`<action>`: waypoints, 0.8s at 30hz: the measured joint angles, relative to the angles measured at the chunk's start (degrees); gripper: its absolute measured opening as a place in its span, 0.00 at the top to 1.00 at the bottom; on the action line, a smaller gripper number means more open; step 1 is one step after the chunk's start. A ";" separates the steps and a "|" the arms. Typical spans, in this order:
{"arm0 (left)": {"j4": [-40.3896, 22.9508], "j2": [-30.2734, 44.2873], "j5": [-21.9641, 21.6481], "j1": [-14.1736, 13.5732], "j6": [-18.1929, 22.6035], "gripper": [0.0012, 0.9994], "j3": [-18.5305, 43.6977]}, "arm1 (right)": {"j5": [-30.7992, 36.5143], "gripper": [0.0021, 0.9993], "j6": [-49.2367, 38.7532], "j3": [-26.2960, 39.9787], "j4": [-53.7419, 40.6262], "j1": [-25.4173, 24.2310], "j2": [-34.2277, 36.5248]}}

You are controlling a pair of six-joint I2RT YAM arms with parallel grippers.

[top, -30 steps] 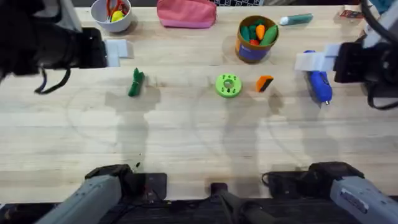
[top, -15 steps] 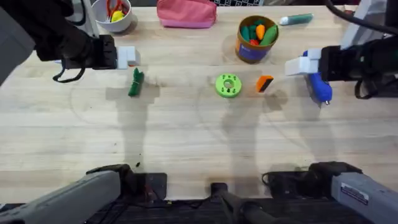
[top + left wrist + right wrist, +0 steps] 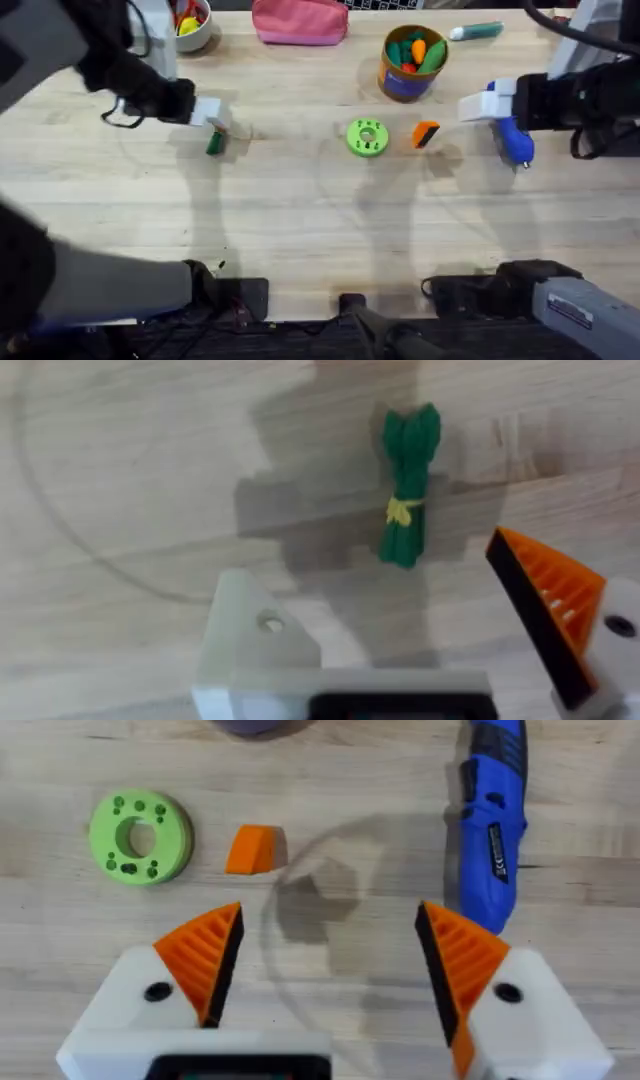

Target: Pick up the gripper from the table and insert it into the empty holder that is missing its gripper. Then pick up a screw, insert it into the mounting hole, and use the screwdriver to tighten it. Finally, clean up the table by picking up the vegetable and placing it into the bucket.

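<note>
The loose orange piece (image 3: 426,133) lies on the table beside a green disc (image 3: 367,137); the right wrist view shows that piece (image 3: 252,850) too. My left gripper (image 3: 207,112) hangs open just above the green vegetable (image 3: 214,144). One side of the left gripper (image 3: 400,630) is a bare white holder (image 3: 252,645) with a mounting hole (image 3: 270,623); the other carries an orange finger (image 3: 545,605). The vegetable (image 3: 408,485) lies beyond them. My right gripper (image 3: 482,101) is open above the blue screwdriver (image 3: 515,140). The bucket (image 3: 411,62) stands behind. I cannot make out a screw.
A white bowl (image 3: 185,22), a pink pouch (image 3: 300,20) and a teal marker (image 3: 478,31) line the far edge. The bucket holds toy vegetables. The green disc (image 3: 140,835) has several small holes. Bare wood fills the near half of the table.
My left arm has swung toward the near side and its gripper now partly covers the vegetable. My right gripper shifted left earlier and has since held still.
</note>
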 joint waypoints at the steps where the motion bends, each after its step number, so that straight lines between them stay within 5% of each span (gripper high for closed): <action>1: 0.03 2.06 0.18 -0.43 0.48 0.01 0.83 | 0.00 0.01 0.00 0.00 0.00 0.00 0.00; 9: 1.24 14.58 1.04 -1.60 1.91 0.09 4.98 | 0.00 0.01 0.00 0.00 0.02 0.00 0.00; 11: 1.32 16.16 0.99 -1.56 2.00 0.21 4.98 | 0.00 0.01 0.00 0.00 0.02 0.00 0.00; 15: 0.95 16.74 2.92 -1.89 2.12 0.63 5.35 | 0.00 0.01 0.00 0.00 0.00 0.00 0.00; 17: 0.85 16.70 3.73 -2.02 2.21 0.92 5.66 | 0.00 0.01 0.00 0.00 0.01 0.00 0.00; 19: 1.13 16.63 3.72 -2.00 2.39 0.99 5.79 | 0.00 0.01 0.00 0.00 0.02 0.00 0.00; 24: 1.21 16.63 3.73 -2.00 2.40 0.99 5.81 | 0.00 0.01 0.00 0.00 0.01 0.00 0.00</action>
